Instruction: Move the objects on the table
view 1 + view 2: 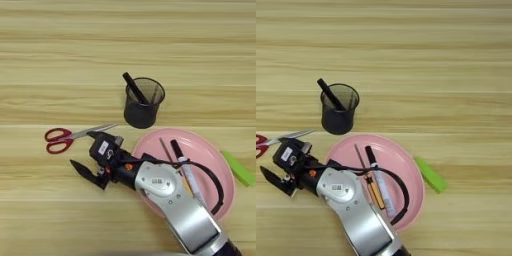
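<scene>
On tool (92, 156): white sticker, writing unreadable; scissors (67, 137) beside.

- The forearm (182, 210) is a rounded silver-grey shell, smooth and slightly glossy, with a few small dark screw holes along it.
- A small white sticker with dark print sits on the shell near the wrist.
- The wrist (122, 170) is black and blocky, with a small orange-red dot on it.
- A white label with dark marks is stuck on the black block.
- A thin black cable (212, 180) loops out from the wrist to the forearm.
- The claw (92, 155) has two black, tapering, pointed fingers.
</scene>
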